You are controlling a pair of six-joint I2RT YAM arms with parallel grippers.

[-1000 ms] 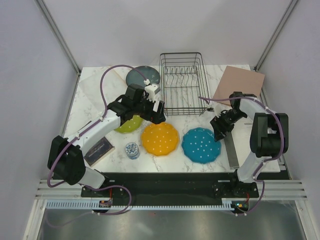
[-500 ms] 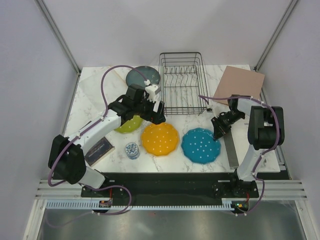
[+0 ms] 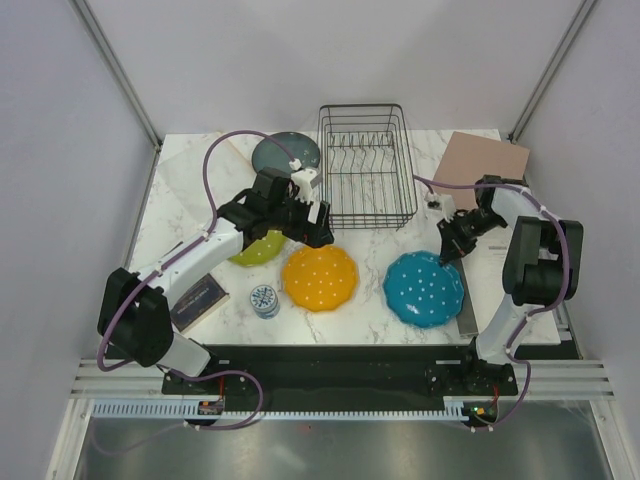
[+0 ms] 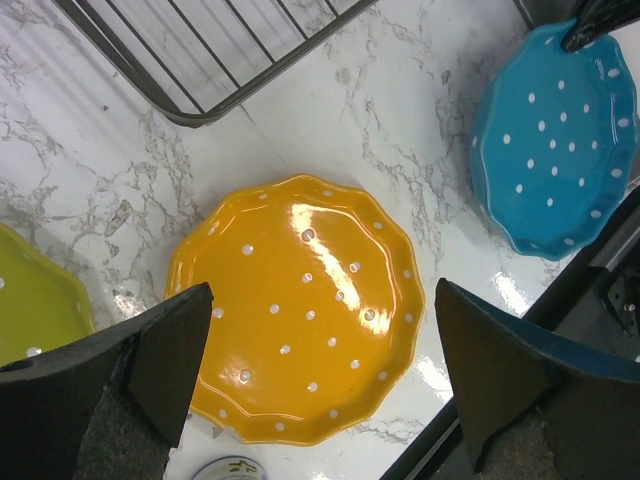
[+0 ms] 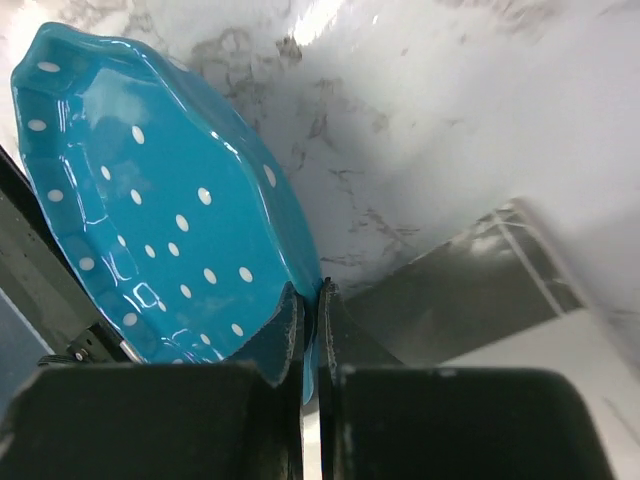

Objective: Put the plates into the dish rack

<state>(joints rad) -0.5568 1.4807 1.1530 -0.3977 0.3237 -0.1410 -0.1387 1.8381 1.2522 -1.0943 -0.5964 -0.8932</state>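
A blue dotted plate (image 3: pixel 424 288) (image 5: pixel 150 200) (image 4: pixel 555 150) lies at the front right, and my right gripper (image 3: pixel 449 250) (image 5: pixel 312 295) is shut on its far rim. That gripped edge looks raised off the marble. My left gripper (image 3: pixel 312 232) (image 4: pixel 322 290) hangs open above the orange plate (image 3: pixel 320 277) (image 4: pixel 300 310), touching nothing. The lime-green plate (image 3: pixel 252 250) (image 4: pixel 30 300) is partly hidden under the left arm. A dark teal-grey plate (image 3: pixel 280 152) lies at the back, left of the black wire dish rack (image 3: pixel 323 165) (image 4: pixel 262 78). No plates stand in the rack.
A small patterned tin (image 3: pixel 265 300) (image 4: pixel 230 468) sits left of the orange plate, and a dark flat box (image 3: pixel 198 300) lies further left. A brown board (image 3: pixel 478 165) lies at the back right. The blue plate's right edge overlaps a grey metal strip (image 3: pixel 466 305) (image 5: pixel 450 290).
My right gripper closed on the blue plate's rim and drew the plate to the right, toward the grey strip. The left arm stayed still.
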